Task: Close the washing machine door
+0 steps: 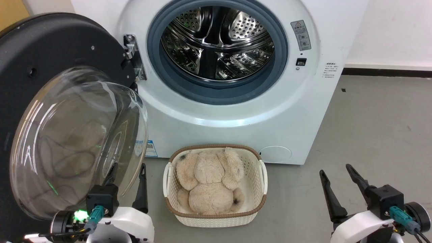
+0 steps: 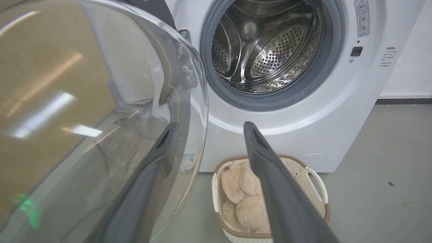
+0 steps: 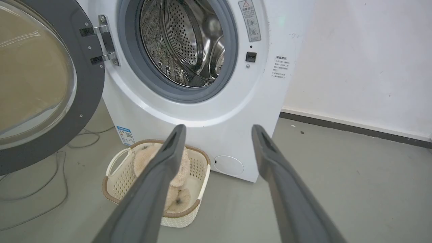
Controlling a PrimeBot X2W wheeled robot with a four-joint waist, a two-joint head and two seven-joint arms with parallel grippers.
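The left gripper is seen at the lower left of the head view, its two dark fingers spread apart with nothing held between them. In the left wrist view the rim of the glass bowl passes between them, and one finger is viewed through the glass. Whether the glass is touched cannot be told. The right gripper is likewise spread and empty, low at the right above bare grey floor, where open room is left up to the white wall. The washing machine door is swung wide open to the left on its metal hinge, its glossy black ring framing the bulging clear window. The grey gasket and perforated steel drum of the washing machine are exposed. Just before it, between the grippers, a white basket is set on the floor, with a beige plush toy lying in it.
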